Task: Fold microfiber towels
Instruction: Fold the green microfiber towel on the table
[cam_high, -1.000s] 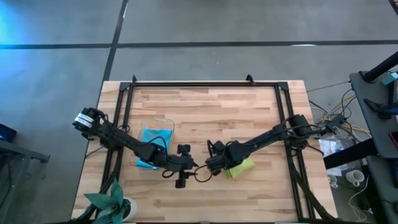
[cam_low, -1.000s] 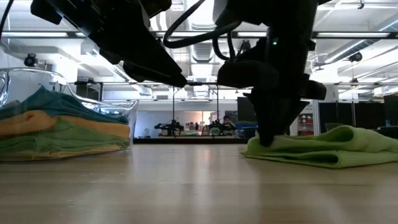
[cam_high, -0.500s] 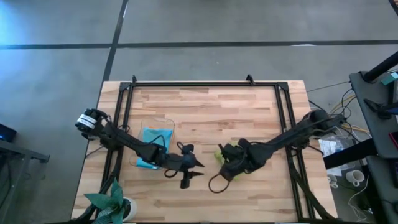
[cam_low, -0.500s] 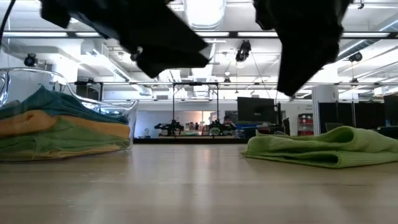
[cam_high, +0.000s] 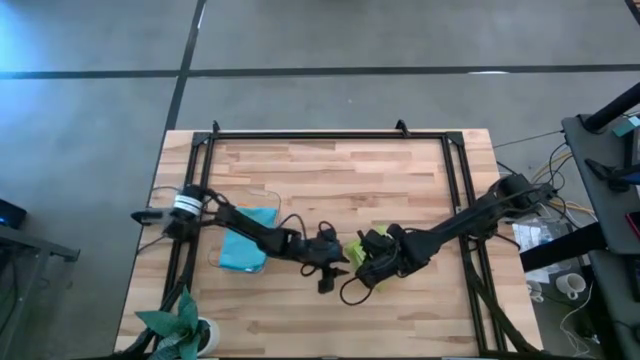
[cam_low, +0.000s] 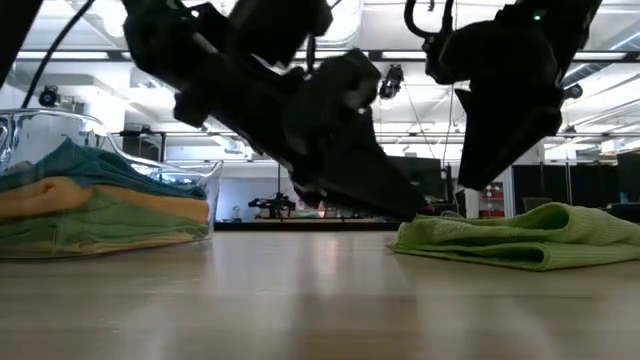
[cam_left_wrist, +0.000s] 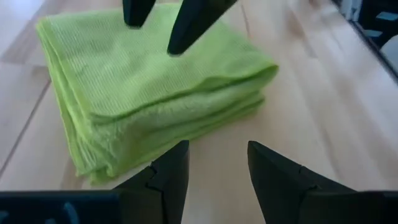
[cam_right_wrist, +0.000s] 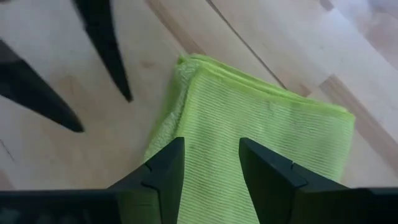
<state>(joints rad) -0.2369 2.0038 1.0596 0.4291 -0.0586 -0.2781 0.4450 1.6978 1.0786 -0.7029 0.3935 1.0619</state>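
A lime green microfiber towel (cam_left_wrist: 155, 81), folded into a thick pad, lies flat on the wooden table (cam_high: 330, 180) right of its middle. My right gripper (cam_right_wrist: 211, 162) hangs open just above the towel's left end (cam_low: 420, 238) and touches nothing. My left gripper (cam_left_wrist: 217, 165) is open, low over the table, just left of the towel (cam_high: 382, 268), pointing at its folded edge and short of it. More folded towels (cam_low: 90, 210) are stacked in a clear bin (cam_low: 215, 185) at the left, light blue (cam_high: 245, 240) on top.
A green plant (cam_high: 175, 325) stands at the table's near left corner. A black frame (cam_high: 330, 135) runs along the far and side edges. Cables (cam_high: 345, 292) loop beside the two grippers. Bare wood lies along the near edge and across the far half.
My right gripper has risen off the lime towel's left end and drawn a little toward the table's right edge; the towel stays flat. My left gripper has swung from beside the bin toward the table's right and down, up to the towel's left edge.
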